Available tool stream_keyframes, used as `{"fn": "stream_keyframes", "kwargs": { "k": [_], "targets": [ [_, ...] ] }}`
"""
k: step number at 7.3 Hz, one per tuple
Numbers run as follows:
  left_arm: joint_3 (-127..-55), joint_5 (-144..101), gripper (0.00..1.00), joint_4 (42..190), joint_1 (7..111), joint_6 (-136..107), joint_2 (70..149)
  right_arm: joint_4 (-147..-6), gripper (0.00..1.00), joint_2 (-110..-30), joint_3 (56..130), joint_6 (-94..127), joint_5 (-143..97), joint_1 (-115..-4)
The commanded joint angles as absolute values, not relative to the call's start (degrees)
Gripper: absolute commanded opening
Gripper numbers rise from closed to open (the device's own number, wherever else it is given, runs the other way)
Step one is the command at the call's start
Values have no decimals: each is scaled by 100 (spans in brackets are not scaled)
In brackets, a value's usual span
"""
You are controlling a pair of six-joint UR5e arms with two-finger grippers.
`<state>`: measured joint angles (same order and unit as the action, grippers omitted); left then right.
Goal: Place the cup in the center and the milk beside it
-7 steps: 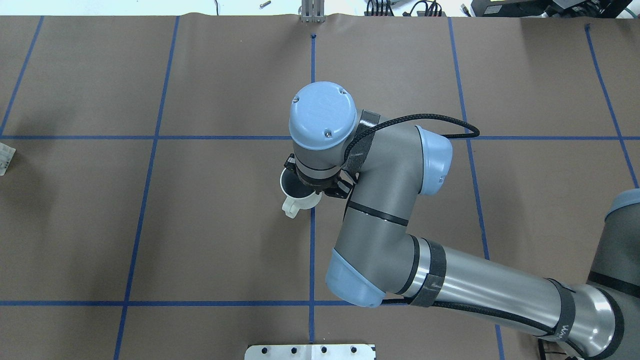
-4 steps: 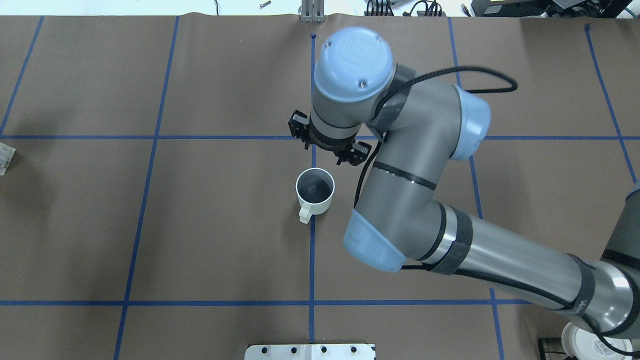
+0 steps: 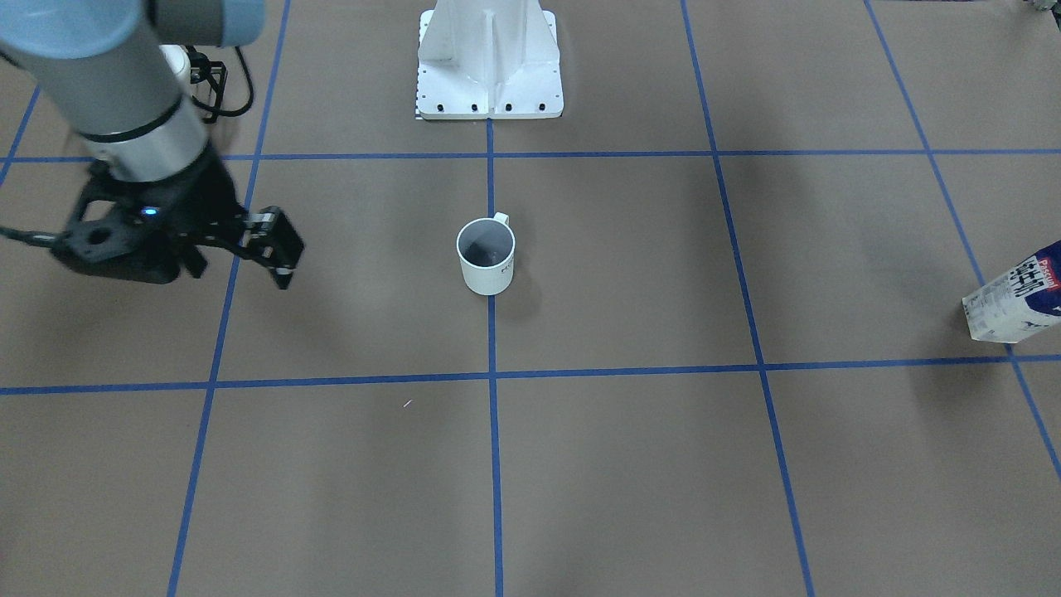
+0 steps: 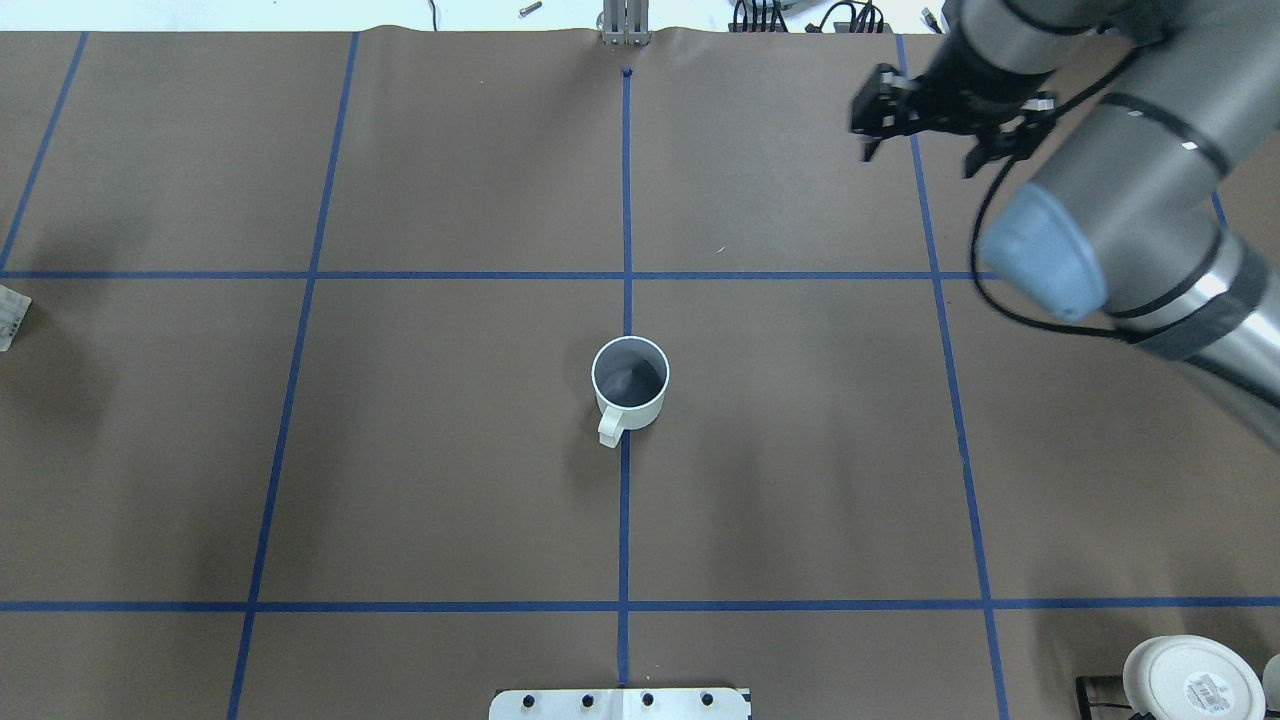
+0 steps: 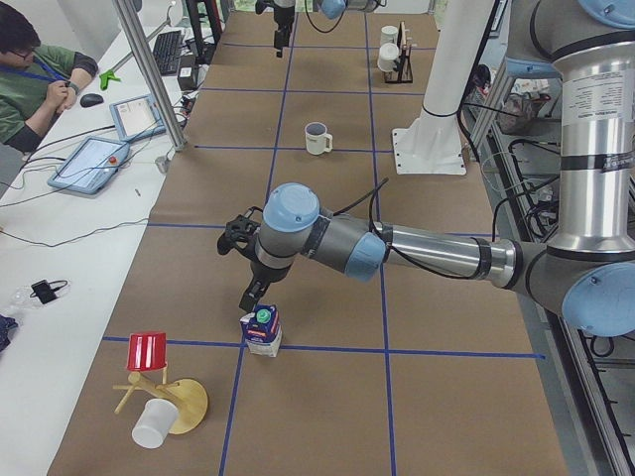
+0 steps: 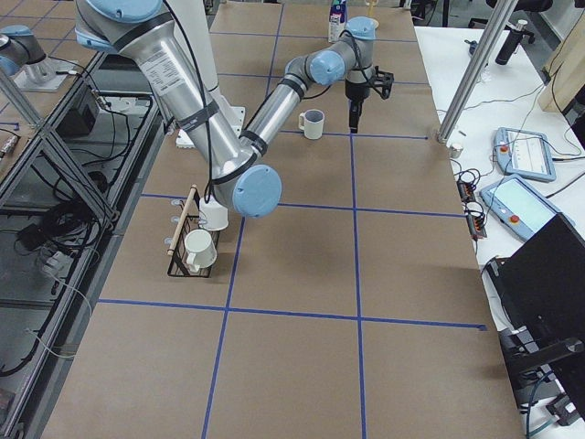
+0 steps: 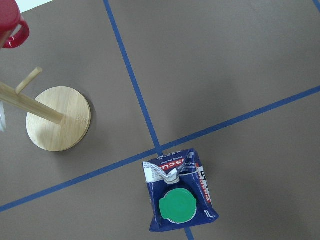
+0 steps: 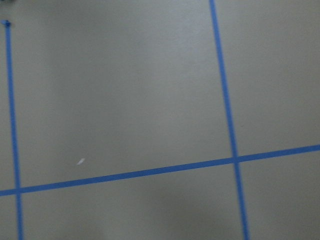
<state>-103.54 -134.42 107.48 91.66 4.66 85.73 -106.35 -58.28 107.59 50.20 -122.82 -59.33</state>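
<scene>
The cup (image 4: pixel 630 384), a small white mug with a dark inside, stands upright and alone on the centre line, its handle toward the robot; it also shows in the front view (image 3: pixel 486 259). My right gripper (image 4: pixel 920 158) is open and empty, raised, far behind and to the right of the cup. The milk carton (image 5: pixel 262 330), blue and white with a green cap, stands at the table's left end, and shows from above in the left wrist view (image 7: pixel 180 197). My left gripper (image 5: pixel 250 294) hovers just above the carton; I cannot tell whether it is open or shut.
A wooden mug tree (image 5: pixel 164 397) with a red cup (image 5: pixel 147 351) and a white cup (image 5: pixel 152 425) stands near the carton. A wire rack with mugs (image 6: pixel 192 242) and a wide white cup (image 4: pixel 1190 680) sit at the right end. A person (image 5: pixel 35 59) sits beside the table.
My right gripper let go of the cup, rose and swung away to the far right. The cup stays upright on the centre line.
</scene>
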Motion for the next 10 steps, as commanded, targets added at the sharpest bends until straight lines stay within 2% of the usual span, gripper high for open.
{"fn": "stream_keyframes", "kwargs": {
  "k": [1, 3, 5, 6, 7, 10],
  "targets": [
    [-9874, -13438, 97, 11249, 9141, 262, 8797, -10608, 100, -7271, 10942, 2191, -12944, -7377],
    [-9642, -13395, 97, 11555, 9132, 490, 8850, -10617, 100, -8266, 10898, 149, -13306, -8468],
    [-9082, -13403, 97, 11881, 8800, 1733, 9218, -10635, 100, -8848, 10785, -1109, -13263, -9180],
    [-8905, -13403, 91, 11883, 8511, 1801, 9507, -10635, 100, -9155, 10749, -1490, -13228, -9437],
    [-8755, -13403, 89, 11892, 8343, 1819, 9597, -10635, 100, -9306, 10758, -1694, -13219, -9640],
    [-8552, -13430, 65, 11883, 8288, 1837, 9335, -10626, 100, -9422, 10714, -1705, -13175, -9694]
  ]
}}
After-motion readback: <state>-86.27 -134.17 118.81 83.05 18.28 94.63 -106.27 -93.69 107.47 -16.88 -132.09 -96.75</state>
